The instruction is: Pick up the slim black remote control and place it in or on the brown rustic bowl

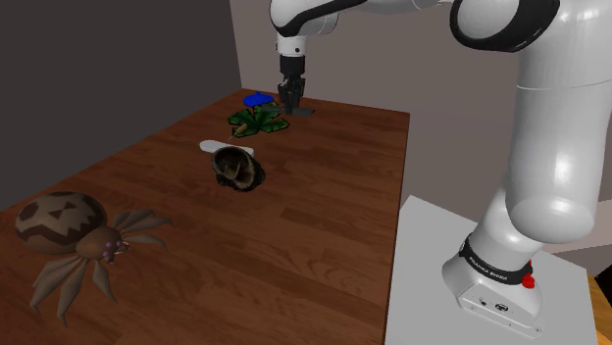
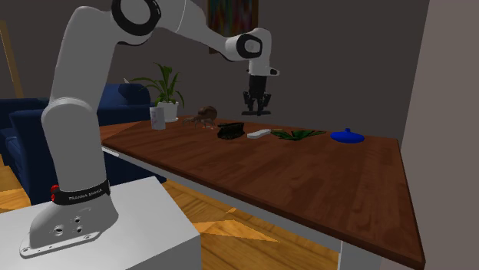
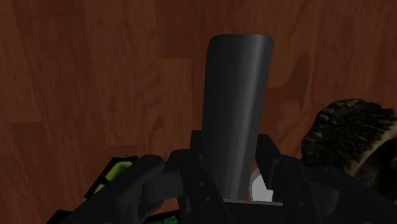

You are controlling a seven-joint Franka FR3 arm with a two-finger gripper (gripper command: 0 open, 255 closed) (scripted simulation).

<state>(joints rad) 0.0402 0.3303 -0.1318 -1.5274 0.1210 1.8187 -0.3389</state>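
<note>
In the shoulder view we see a dark wood counter [image 1: 324,225] with plain grey walls behind it. At its left end lies a brown toy spider [image 1: 74,235]. Near the middle sits the dark brown bowl [image 1: 238,169], with a flat white object [image 1: 218,147] just behind it. Further right is a cluster of green leaves [image 1: 257,120] with a small blue thing [image 1: 259,99] beside it. Above the leaves hangs the tool [image 1: 291,101], clamped on the slim dark remote [image 1: 305,113], one end of which pokes out sideways. The white stand [image 1: 432,245] fills the lower right.

In the second exterior view we find a blue sofa [image 2: 23,126] at the left. Next come a pale cup [image 2: 157,117] and a potted plant [image 2: 165,92] by the counter's far end; whether they rest on the counter we cannot tell. A picture [image 2: 234,15] hangs on the back wall, an orange-brown wooden floor [image 2: 230,222] shows below, and a grey wall [image 2: 449,77] closes the right. The tool here is well clear of the wood.

From the wrist we see the remote gripped between both fingers above bare wood, with the bowl's rough rim off to one side.
</note>
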